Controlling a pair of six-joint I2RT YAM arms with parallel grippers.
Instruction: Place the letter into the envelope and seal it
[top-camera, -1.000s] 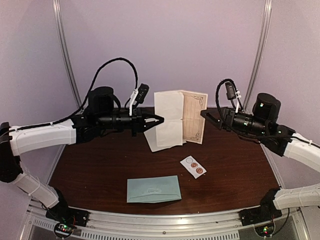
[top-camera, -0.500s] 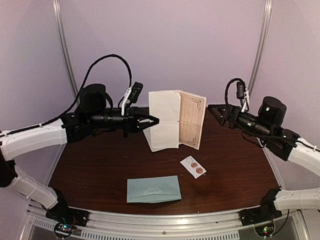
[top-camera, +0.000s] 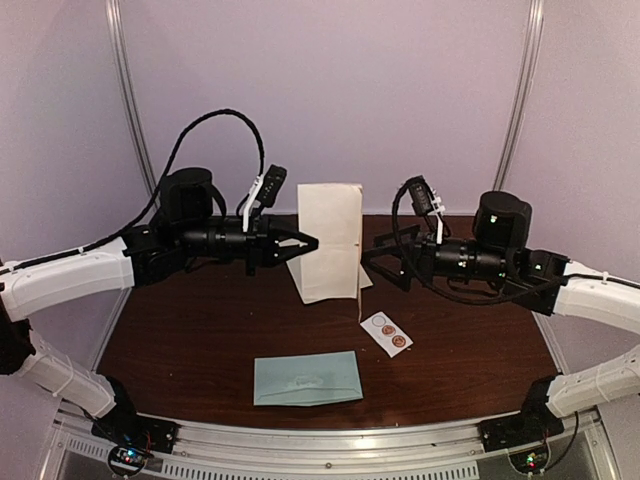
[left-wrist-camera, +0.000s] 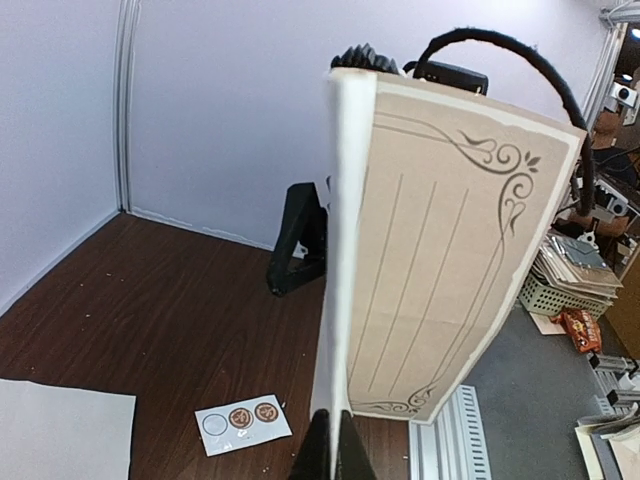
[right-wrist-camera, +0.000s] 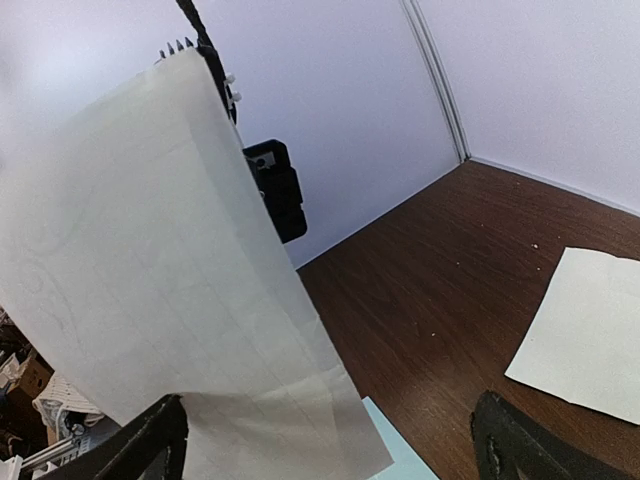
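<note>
- Pinching the folded letter (top-camera: 331, 235) at its left edge, the left gripper (top-camera: 312, 241) holds it upright above the table (top-camera: 200, 330), fingers pressed together on the paper.
- The right gripper (top-camera: 378, 258) has its fingers spread wide at the letter's right edge; whether they touch it cannot be told.
- The envelope (top-camera: 307, 378) lies flat near the table's front edge, apart from both grippers.
- A sticker strip (top-camera: 386, 334) lies near its right end.
</note>
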